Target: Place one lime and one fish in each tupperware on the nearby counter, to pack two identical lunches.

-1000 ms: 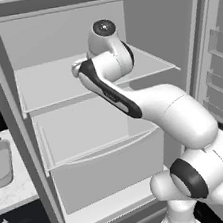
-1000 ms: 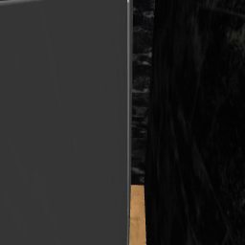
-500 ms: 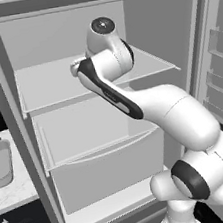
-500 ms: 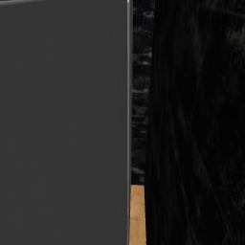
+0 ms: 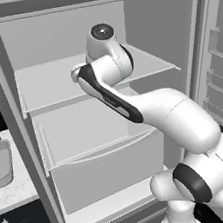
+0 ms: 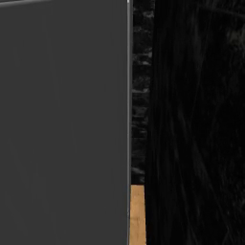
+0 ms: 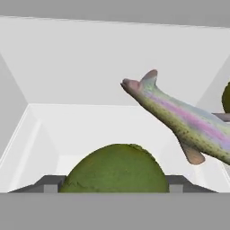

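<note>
From my hand view, a lime sat close between the finger tips, with a fish up to its right and another lime at the right edge behind it.

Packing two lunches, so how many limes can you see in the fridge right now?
2: one lime right at the claw, and the edge of a second lime at the far right behind the fish. Others may be hidden.

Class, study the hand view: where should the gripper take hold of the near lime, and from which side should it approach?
Grip the lime across its widest middle, coming straight on along the hand's present line. It is round and sits centred between the finger tips, so a grip across the middle is probably least likely to slip. The fish lies off to the right.
</note>
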